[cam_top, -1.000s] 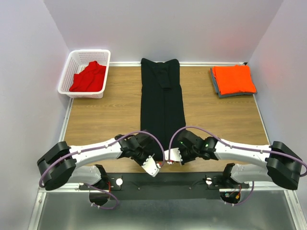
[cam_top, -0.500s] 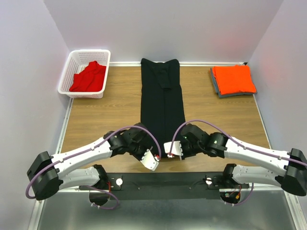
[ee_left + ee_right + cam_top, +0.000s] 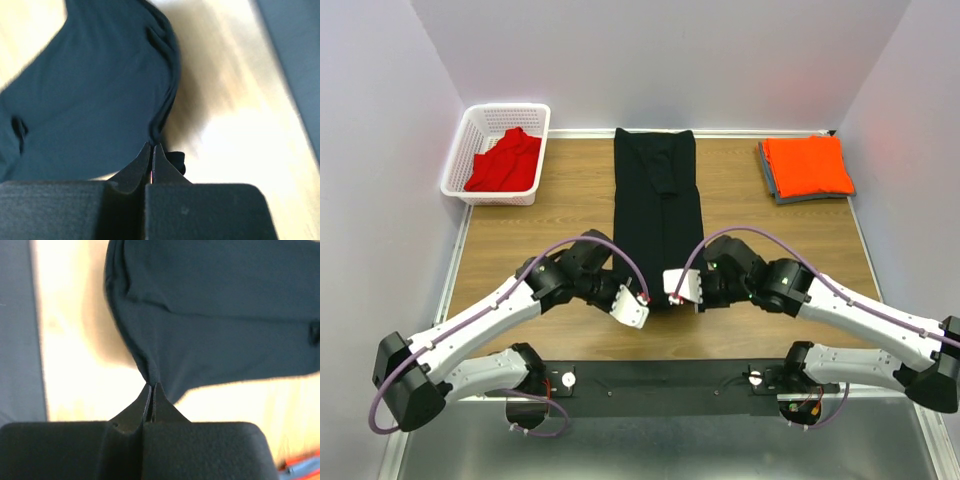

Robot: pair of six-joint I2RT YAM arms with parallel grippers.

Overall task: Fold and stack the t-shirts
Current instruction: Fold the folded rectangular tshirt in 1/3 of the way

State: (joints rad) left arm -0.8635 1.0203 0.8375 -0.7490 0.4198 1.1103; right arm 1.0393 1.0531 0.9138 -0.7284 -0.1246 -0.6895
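The black t-shirt (image 3: 658, 215) lies as a long narrow strip down the middle of the worktop (image 3: 560, 230), and its near end sits right at my two claws. My left claw (image 3: 643, 299) is pressed together on the near left corner of that end. In the left wrist view the cloth's edge gathers into a thin fold that runs straight into the closed tips (image 3: 152, 150). My right claw (image 3: 672, 297) pinches the near right corner in the same way. Its wrist view shows the cloth drawn to a point between the tips (image 3: 151, 389). The two claws sit at the strip's two side edges.

From my claws the shirt slopes down to the worktop, then lies flat to its far edge, with a smaller fold lying on top near the far end. At the far left stands a white mesh basket (image 3: 470, 150) with a crumpled red t-shirt (image 3: 505, 160) inside. At the far right a folded orange t-shirt (image 3: 807, 165) rests on the worktop, well apart from the black one.
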